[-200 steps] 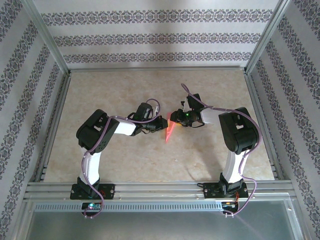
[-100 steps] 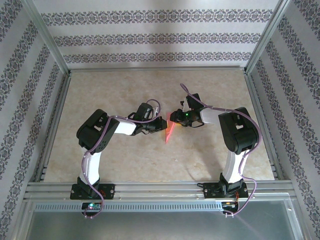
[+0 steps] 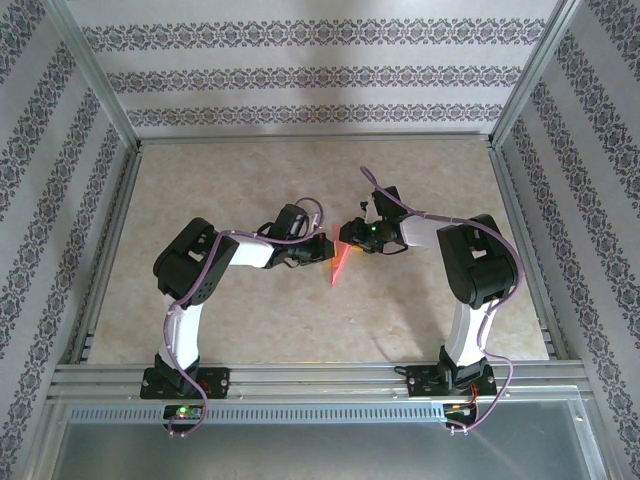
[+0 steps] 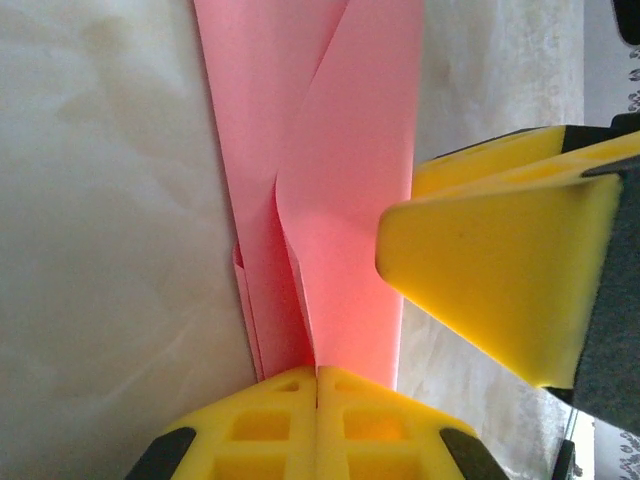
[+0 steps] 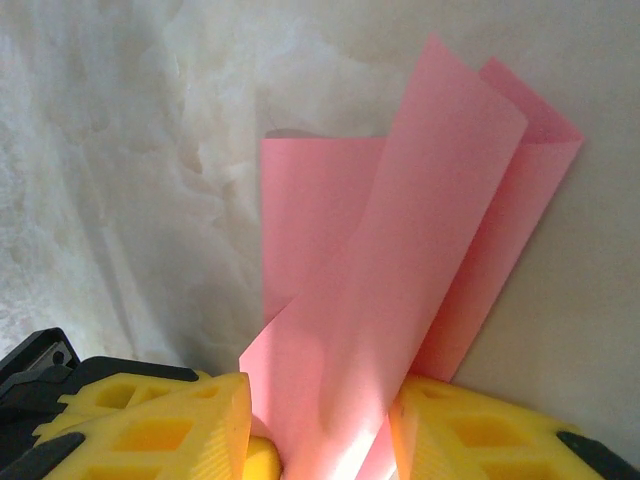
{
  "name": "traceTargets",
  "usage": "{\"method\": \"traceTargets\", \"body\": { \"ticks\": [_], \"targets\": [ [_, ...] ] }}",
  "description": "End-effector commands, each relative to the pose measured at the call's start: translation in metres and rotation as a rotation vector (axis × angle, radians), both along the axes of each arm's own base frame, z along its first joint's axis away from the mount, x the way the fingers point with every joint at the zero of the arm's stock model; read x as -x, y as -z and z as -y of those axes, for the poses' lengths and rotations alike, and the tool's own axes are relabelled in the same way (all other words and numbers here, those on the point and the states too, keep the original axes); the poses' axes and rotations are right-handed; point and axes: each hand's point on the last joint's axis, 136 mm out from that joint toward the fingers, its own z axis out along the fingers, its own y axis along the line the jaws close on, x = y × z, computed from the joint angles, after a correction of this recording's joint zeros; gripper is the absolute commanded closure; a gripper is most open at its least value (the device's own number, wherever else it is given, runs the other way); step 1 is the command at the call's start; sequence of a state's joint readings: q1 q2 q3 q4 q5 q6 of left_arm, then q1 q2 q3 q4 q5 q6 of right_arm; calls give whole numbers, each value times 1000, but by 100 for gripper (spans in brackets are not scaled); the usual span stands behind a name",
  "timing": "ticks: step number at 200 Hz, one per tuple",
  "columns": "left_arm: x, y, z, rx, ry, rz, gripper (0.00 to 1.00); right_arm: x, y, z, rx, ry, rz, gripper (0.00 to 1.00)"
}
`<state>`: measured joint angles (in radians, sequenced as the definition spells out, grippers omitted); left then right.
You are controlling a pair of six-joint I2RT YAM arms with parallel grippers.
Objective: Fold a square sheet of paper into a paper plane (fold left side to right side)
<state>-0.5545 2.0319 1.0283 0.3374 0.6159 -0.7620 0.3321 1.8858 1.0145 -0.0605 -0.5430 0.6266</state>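
Top external view: shows the pink paper [image 3: 338, 264] as a narrow wedge on the table [image 3: 230, 180], with the left gripper [image 3: 322, 251] just left of the paper and the right gripper [image 3: 352, 238] at the paper's far right end. Gives no reading of either jaw gap from up there. Left wrist view: catches the paper [image 4: 350, 180] running straight up from the left gripper [image 4: 317, 372], pads pressed flat together and clamped on the paper's layered near end. Also takes in the right gripper's fingers [image 4: 500, 280] just right of the paper, one beyond the other, spread apart. Right wrist view: finds the right gripper [image 5: 320, 440] with fingers [image 5: 160, 425] parted, one on each side of the paper [image 5: 400, 280], and a curled flap rising through the gap. Cannot tell whether either pad presses that flap. Reveals, beyond the flap, flatter layers of the paper lying on the table [image 5: 120, 150].
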Motion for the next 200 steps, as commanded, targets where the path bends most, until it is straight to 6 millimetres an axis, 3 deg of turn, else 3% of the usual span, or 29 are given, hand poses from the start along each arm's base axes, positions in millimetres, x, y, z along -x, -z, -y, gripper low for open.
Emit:
{"method": "traceTargets", "body": {
  "ticks": [1,82,131,145,173,200],
  "targets": [
    [8,50,-30,-182,-47,-82,97,1,-11,-7,-16,-7,13,57],
    [13,69,-42,-273,-75,-117,98,2,-22,-3,-20,8,43,57],
    [13,70,-43,-287,-78,-117,99,5,-28,11,9,45,41,58],
    [13,70,-44,-290,-78,-115,99,3,-38,13,-7,43,69,65],
    [13,70,-44,-296,-77,-114,99,-3,-45,8,-57,16,78,95],
    [13,71,-46,-306,-80,-112,99,-10,-35,2,-56,7,65,100]
  ]
}}
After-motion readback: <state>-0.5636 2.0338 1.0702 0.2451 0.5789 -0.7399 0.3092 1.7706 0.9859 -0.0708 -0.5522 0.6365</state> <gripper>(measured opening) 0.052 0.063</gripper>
